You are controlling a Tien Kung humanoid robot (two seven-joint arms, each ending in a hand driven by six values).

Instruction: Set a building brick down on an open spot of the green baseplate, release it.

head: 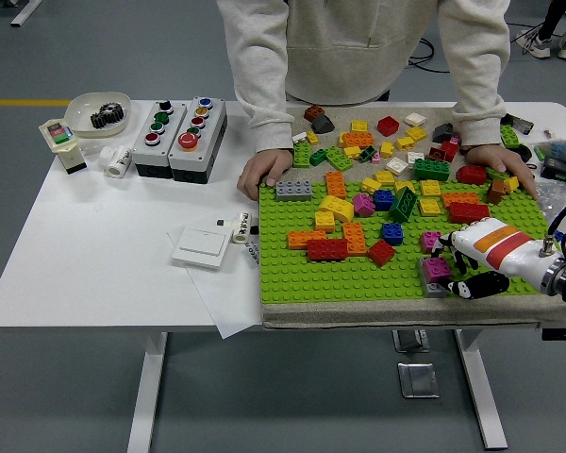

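Fingers [445, 253] of the right hand [467, 264] are curling around a magenta brick [437, 268] sitting on a grey brick on the green baseplate [358, 278] near its front right corner, so opening gently, then lifting straight up, looks wisest.

right hand [457, 269] | low, reaching in from right | fingers curled | left arm unseen

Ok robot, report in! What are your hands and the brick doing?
Right hand low over green baseplate's right corner, at magenta brick; grip unclear. Left hand unseen. Person's hands on baseplate's far edge.
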